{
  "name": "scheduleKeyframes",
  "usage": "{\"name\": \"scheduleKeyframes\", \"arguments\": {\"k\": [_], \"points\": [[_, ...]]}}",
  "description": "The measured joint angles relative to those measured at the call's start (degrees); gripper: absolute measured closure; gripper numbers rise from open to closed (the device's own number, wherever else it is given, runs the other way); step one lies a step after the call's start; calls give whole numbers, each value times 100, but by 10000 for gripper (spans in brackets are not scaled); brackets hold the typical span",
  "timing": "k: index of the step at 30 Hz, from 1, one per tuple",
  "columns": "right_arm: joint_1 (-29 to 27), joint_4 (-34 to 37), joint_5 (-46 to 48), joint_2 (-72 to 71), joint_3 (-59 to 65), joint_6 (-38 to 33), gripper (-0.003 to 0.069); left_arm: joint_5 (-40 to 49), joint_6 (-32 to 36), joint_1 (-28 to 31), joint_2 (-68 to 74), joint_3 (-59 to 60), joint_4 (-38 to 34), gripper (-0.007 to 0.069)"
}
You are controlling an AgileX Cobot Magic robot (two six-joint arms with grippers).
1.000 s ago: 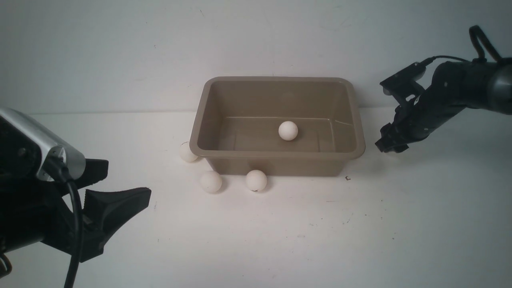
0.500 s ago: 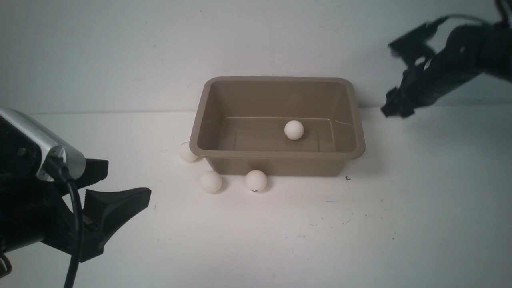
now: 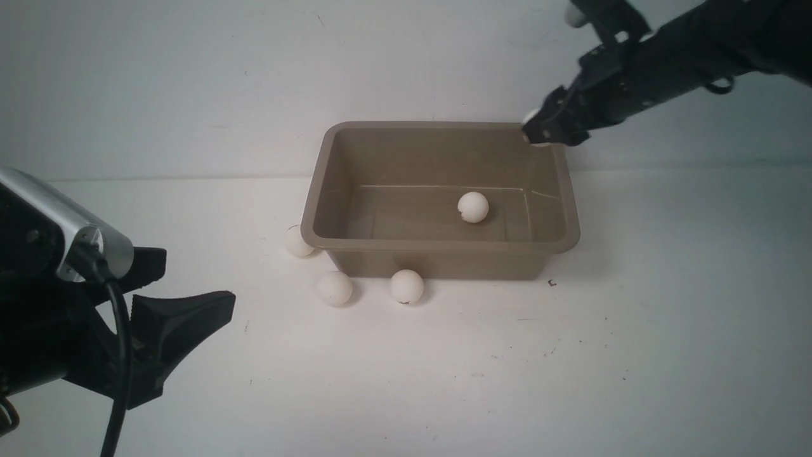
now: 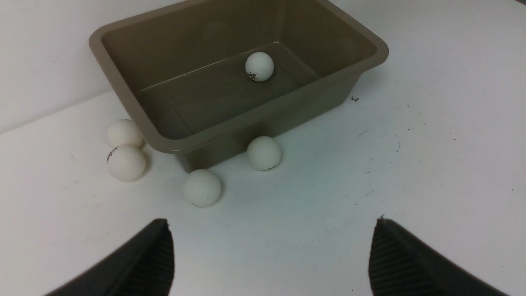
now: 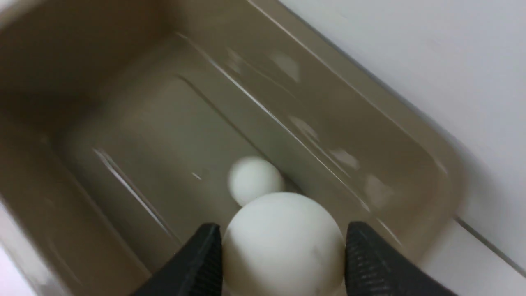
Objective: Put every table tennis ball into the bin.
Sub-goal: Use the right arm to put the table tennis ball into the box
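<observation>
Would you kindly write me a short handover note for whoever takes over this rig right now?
Left gripper: open, empty, back from the bin.
Right gripper: shut on the held ball, above the bin's far right corner.
Done: one binned ball lies on the bin's floor.
Left to do: release the held ball, then bin the four loose balls lying on the table by the bin's left front corner.

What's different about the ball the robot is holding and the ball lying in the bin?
The held table tennis ball is pinched between the jaws of the right gripper; the loose table tennis ball lies free. The held one hangs over the far right corner of the bin; the loose one rests on its floor. Both are white and round.
</observation>
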Motion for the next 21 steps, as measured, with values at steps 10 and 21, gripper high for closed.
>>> {"name": "scheduleKeyframes", "arguments": {"k": [10, 21], "points": [[149, 59, -488, 958, -6, -11, 307, 0, 0, 0, 0, 0, -12, 48], [149, 79, -553, 974, -149, -276, 195, 0, 0, 0, 0, 0, -12, 48]]}}
